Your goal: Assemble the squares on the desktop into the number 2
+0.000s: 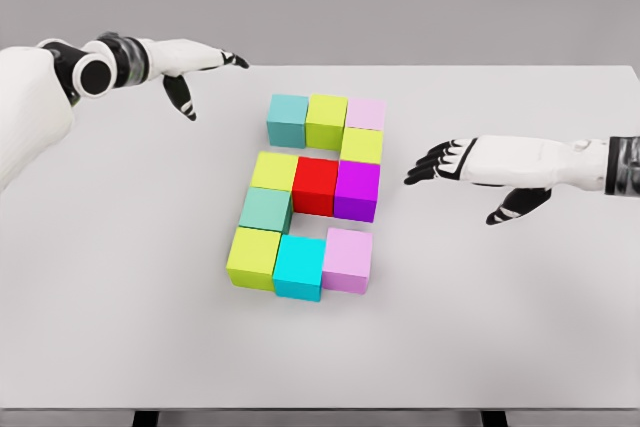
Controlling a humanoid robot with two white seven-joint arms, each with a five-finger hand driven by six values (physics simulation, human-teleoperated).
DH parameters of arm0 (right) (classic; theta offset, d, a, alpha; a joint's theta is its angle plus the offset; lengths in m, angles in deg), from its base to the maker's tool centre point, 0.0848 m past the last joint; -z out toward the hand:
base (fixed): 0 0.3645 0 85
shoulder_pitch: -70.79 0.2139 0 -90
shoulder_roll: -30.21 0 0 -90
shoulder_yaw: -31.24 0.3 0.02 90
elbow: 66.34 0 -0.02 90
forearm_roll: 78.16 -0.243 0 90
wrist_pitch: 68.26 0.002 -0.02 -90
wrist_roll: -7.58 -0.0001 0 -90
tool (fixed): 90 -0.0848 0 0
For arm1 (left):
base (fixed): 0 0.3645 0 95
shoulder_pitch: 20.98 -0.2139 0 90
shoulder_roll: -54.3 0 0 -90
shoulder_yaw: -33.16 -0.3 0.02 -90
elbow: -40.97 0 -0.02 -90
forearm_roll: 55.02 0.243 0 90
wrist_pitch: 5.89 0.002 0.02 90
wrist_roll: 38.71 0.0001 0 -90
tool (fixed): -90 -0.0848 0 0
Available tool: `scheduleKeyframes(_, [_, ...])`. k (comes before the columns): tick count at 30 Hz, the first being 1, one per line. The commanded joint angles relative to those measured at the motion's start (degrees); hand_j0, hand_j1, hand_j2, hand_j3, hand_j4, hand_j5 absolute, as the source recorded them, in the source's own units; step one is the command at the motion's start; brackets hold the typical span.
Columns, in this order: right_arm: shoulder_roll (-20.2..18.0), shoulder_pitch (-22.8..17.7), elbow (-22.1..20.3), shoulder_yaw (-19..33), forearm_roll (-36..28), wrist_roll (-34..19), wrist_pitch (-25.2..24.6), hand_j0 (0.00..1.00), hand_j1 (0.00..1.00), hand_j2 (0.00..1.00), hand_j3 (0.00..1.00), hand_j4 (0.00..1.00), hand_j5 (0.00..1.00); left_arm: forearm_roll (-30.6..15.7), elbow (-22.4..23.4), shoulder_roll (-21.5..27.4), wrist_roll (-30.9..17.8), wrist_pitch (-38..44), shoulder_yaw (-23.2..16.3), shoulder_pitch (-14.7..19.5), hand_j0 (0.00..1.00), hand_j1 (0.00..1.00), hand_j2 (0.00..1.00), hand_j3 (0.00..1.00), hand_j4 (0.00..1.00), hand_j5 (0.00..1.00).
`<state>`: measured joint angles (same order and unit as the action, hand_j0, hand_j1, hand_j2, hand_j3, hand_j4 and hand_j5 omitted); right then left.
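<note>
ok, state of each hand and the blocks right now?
left hand: open, holding nothing, above the table's far left
right hand: open, holding nothing, right of the blocks
group of coloured cubes: resting on the table, packed in a 2 shape
red cube: in the middle row, between a yellow-green and a purple cube
white table: carries the blocks
</note>
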<state>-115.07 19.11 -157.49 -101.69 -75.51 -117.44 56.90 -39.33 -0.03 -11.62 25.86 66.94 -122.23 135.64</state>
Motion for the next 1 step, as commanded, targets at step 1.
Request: scheduleKeyframes(1, [-0.1, 0.0, 0.1, 0.1, -0.5, 0.0, -0.2, 1.0, 1.0, 1.0, 1.0, 1.0, 1.0, -1.3, 0.0, 0.4, 0.0, 0.2, 0.2, 0.0, 1.0, 1.0, 1.0, 1.0, 1.0, 1.0])
